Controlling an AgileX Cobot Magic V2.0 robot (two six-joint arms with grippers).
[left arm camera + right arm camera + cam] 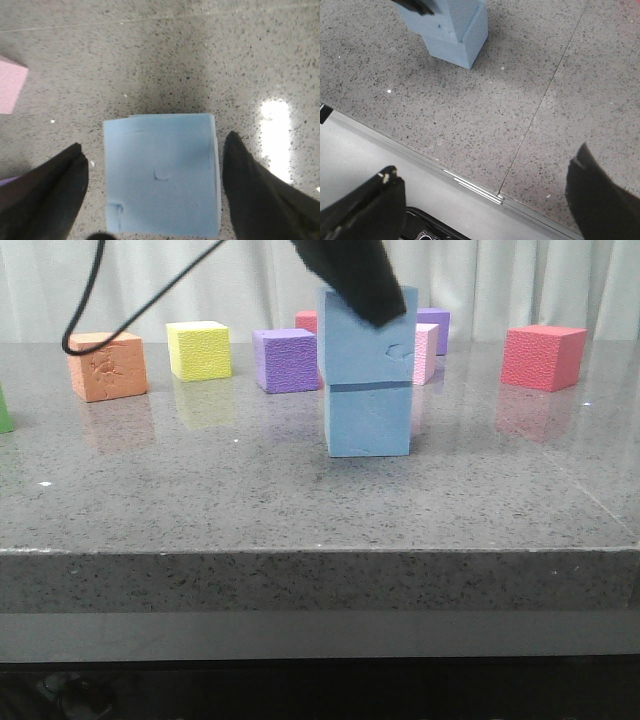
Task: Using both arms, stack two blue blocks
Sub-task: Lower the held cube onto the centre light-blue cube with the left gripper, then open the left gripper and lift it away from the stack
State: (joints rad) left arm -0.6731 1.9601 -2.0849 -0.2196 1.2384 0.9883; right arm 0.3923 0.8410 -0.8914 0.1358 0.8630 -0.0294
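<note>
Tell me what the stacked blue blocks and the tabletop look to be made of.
The blue blocks: likely soft foam, matte; their faces are mostly smooth and carry small dents and nicks, clearest on the upper block in the left wrist view. The tabletop: apparently polished speckled stone or a stone-look composite; it is grey-flecked, glossy, and mirrors nearby cubes and light.

matt smooth foam blue blocks (367, 375) on glossy speckled stone table (200, 500).

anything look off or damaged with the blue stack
The top blue block sits slightly askew on the bottom blue block, overhanging a little, as the right wrist view shows. Its faces carry small dents and nicks. Nothing is toppled.
</note>
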